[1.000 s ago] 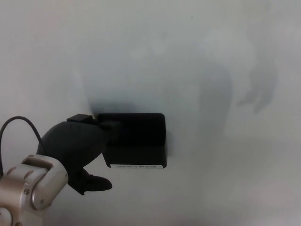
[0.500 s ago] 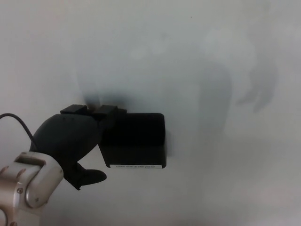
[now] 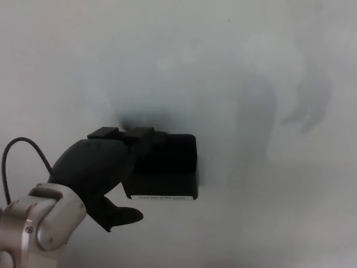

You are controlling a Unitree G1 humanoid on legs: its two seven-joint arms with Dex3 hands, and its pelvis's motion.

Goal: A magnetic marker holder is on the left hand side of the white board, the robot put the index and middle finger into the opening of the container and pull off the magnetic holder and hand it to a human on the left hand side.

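Left hand [image 3: 100,170] has shifted right, fingers [image 3: 146,135] hooked into the marker holder [image 3: 167,167] opening; holder upright on whiteboard [image 3: 234,67], long axis horizontal, opening up.

Single head view, close range, facing whiteboard [image 3: 234,67] almost square-on; board fills whole frame, no edges visible. Left hand [image 3: 97,173] and silver wrist enter from lower-left corner, nearest lens. Black magnetic holder [image 3: 167,167] sits just left of centre, lower half. No second view.
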